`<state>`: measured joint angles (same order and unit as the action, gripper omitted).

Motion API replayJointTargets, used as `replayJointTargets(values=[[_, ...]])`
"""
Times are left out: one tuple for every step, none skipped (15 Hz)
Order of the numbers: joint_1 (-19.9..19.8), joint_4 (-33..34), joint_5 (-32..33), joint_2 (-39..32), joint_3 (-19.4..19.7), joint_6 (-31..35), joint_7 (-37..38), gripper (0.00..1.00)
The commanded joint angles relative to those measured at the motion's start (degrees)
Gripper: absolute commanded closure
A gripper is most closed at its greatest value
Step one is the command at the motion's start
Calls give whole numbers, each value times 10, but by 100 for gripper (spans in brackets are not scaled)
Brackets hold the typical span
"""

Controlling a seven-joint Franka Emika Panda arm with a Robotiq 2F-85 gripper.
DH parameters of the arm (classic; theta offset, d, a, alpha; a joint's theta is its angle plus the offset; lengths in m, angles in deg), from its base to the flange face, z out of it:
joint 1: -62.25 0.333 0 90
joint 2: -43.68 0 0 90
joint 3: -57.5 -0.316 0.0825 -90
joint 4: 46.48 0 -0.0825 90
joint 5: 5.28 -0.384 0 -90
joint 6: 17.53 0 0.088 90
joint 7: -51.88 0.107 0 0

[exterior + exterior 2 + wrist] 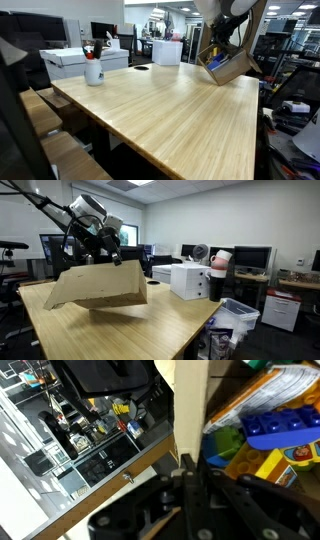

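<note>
My gripper is shut on the wall of a cardboard box and holds it tilted above the wooden table. The box also shows in an exterior view, lifted at the table's far end. In the wrist view the box wall runs up between my fingers. Inside the box lie large toy bricks: a blue one, a yellow one and a green one. The arm reaches down to the box's top edge.
A white mug with pens stands on the table's far left side. White boxes and a white bin stand at the far end. A white box and a cup stand on the table. Desks with monitors surround the table.
</note>
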<state>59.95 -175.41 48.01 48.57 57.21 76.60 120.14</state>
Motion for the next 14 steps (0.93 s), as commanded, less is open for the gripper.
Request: replayJointTargets(values=[[9, 18, 20, -21, -4, -37, 7, 98], [10, 20, 22, -25, -4, -42, 7, 98], [11, 22, 25, -29, -5, -48, 8, 98], [12, 25, 27, -33, -5, -54, 7, 98], [13, 27, 29, -37, -6, -59, 7, 98], [14, 28, 30, -40, -6, -61, 7, 98], [16, 30, 31, -41, -6, -65, 6, 98], [18, 33, 32, -45, -6, -69, 6, 98], [20, 35, 31, -46, -7, -71, 5, 98], [21, 37, 32, -47, -7, -75, 5, 98], [22, 38, 34, -48, -7, -78, 5, 98], [25, 40, 36, -50, -8, -85, 5, 98], [26, 42, 37, -53, -9, -90, 6, 98], [27, 43, 39, -54, -10, -97, 5, 98]])
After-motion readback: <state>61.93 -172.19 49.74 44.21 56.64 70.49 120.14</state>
